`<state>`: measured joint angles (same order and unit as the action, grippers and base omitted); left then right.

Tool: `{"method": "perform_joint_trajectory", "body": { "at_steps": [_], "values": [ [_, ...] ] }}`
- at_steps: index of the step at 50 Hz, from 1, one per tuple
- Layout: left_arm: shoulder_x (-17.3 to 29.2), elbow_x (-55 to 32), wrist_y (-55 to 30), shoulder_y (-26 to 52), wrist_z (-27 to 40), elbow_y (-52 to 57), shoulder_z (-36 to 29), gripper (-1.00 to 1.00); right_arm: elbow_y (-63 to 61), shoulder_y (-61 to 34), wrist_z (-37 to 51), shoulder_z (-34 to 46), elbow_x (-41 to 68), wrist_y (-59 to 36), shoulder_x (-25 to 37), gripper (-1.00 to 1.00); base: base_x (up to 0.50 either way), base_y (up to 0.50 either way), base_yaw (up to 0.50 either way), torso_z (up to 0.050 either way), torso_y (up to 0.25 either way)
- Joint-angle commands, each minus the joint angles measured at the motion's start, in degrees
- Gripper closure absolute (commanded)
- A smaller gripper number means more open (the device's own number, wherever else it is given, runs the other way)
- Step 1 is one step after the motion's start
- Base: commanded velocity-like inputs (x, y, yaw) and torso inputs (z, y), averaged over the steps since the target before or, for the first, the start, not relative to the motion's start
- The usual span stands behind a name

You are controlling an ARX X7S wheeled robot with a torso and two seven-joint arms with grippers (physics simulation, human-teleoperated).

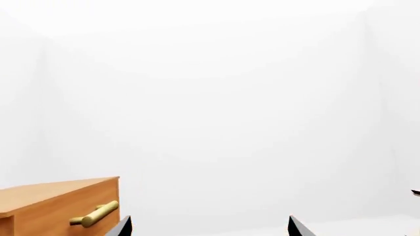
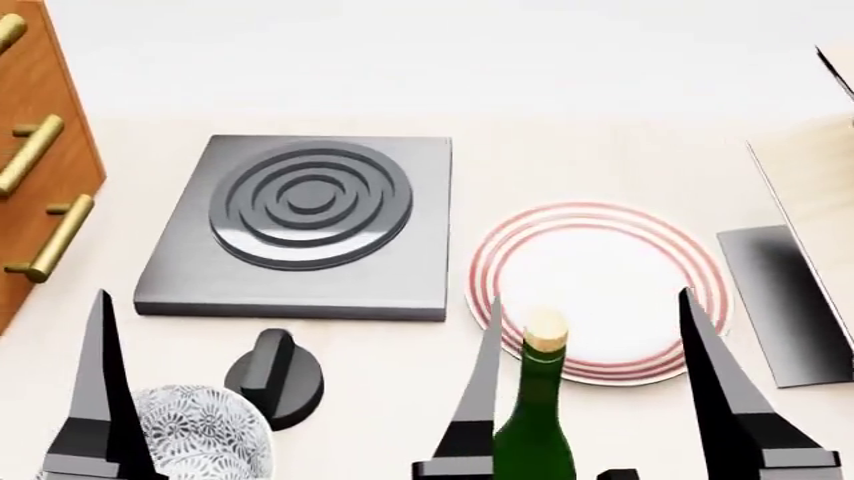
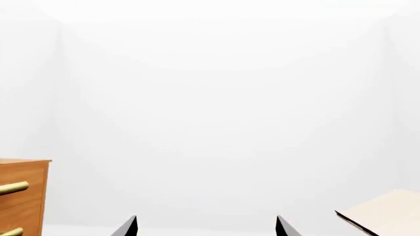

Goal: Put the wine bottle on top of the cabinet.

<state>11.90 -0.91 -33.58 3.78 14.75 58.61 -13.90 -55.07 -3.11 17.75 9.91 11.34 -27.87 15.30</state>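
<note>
The wine bottle [image 2: 538, 415], dark green with a tan cork, stands at the near edge of the head view. It rises between the two fingers of my right gripper [image 2: 590, 297], which is open and not touching it. The bottle does not show in either wrist view. The right wrist view shows the right gripper [image 3: 206, 222] with its tips wide apart and empty. My left gripper [image 1: 208, 223] is open and empty; one of its fingers [image 2: 100, 380] shows beside a patterned bowl [image 2: 200, 435]. The orange-brown cabinet [image 2: 40, 130] with brass handles stands at the far left, and also shows in the left wrist view [image 1: 59, 201] and the right wrist view [image 3: 23, 194].
A grey stove plate [image 2: 307, 225] with concentric rings lies centre-left, with a black knob [image 2: 274, 375] in front of it. A white plate with red rings [image 2: 601, 265] lies just beyond the bottle. A pale board [image 2: 814, 170] and a dark slab [image 2: 787, 300] are at the right.
</note>
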Motion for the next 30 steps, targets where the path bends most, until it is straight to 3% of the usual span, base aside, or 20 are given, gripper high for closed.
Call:
{"method": "perform_joint_trajectory", "body": {
  "at_steps": [1,24,30],
  "values": [
    [0.41,-0.38,0.0,0.18,0.39,-0.07,-0.06,-1.0,-0.28,-0.41,0.85,1.06,-0.46,-0.25,0.99,-1.0,0.0,0.5,0.0,0.0,0.0],
    [1.2,-1.27,-0.88,0.69,1.5,0.55,-0.47,-1.0,-0.22,-0.55,1.91,1.22,1.1,0.53,1.94,-1.0,0.0,0.5,0.0,0.0,0.0],
    [1.4,-1.52,-0.61,0.68,1.79,0.31,-0.57,-1.0,-0.33,-0.34,2.08,1.01,2.16,1.07,2.03,-1.0,0.0,0.0,0.0,0.0,0.0]
  ]
}}
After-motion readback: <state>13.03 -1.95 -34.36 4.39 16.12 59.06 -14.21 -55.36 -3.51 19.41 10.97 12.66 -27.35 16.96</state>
